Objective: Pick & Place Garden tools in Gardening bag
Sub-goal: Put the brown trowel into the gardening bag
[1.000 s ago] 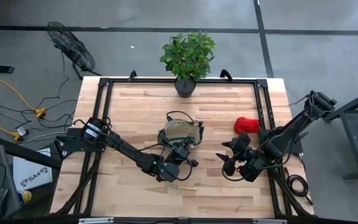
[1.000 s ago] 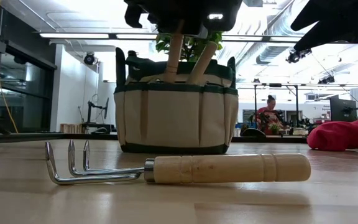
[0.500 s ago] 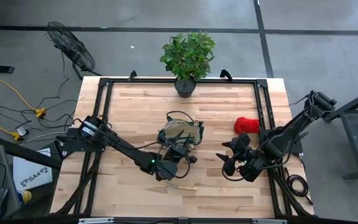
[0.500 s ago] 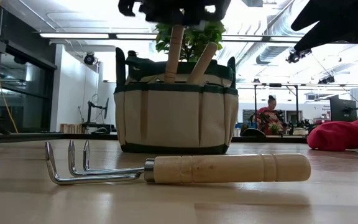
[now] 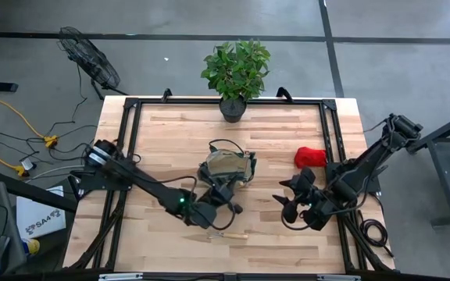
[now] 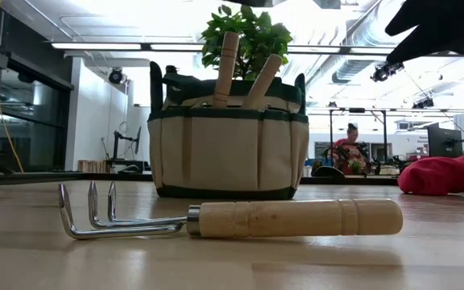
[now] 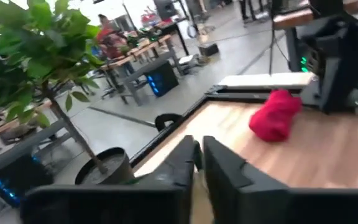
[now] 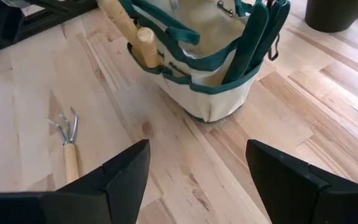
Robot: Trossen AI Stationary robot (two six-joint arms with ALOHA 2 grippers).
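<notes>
High view: hand fork lies left-right on the table, just near-side of the left gripper, fingers together, while the part-open right gripper waits farther right.

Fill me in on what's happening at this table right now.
A two-armed robot is packing garden tools into the gardening bag. Two wooden handles stick out of it. The left end effector, fingers nearly shut and empty, sits beside the bag. The hand fork and red bundle lie on the table. The right end effector waits open.
</notes>
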